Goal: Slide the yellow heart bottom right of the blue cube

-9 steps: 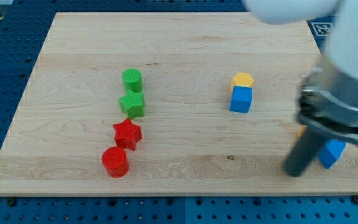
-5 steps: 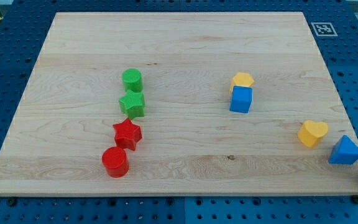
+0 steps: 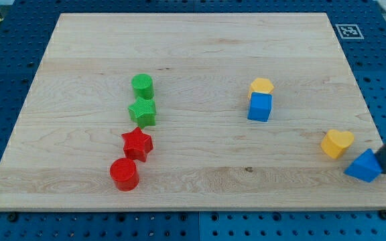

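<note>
The yellow heart (image 3: 337, 143) lies on the wooden board (image 3: 193, 47) near the view's right edge, well to the bottom right of the blue cube (image 3: 260, 107). A yellow hexagon (image 3: 261, 86) touches the cube's top side. A blue triangle (image 3: 364, 166) sits just bottom right of the heart. My rod comes in from the view's right edge, and my tip (image 3: 384, 169) rests against the triangle's right side, to the right of and below the heart.
A green cylinder (image 3: 142, 86) and a green star (image 3: 142, 112) stand at centre left, with a red star (image 3: 137, 143) and a red cylinder (image 3: 124, 174) below them. A marker tag (image 3: 347, 31) is at the board's top right corner.
The arm, which first covered the view's right side, swung away. My tip then came back in from the right and nudged the blue triangle slightly left and down. The heart has not moved.
</note>
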Robot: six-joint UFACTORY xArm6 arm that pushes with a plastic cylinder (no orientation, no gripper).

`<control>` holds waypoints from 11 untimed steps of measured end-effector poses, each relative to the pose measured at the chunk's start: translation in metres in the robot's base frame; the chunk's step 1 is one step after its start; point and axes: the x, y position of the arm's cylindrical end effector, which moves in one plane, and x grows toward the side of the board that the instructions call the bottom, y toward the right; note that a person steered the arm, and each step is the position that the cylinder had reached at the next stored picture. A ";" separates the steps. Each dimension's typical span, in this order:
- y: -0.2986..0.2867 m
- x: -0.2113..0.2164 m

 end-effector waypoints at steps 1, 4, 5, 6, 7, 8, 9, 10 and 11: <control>-0.052 0.001; -0.078 0.008; -0.042 0.008; -0.019 0.007; -0.018 -0.003; -0.018 -0.014; -0.018 -0.020; -0.018 -0.023; -0.018 -0.029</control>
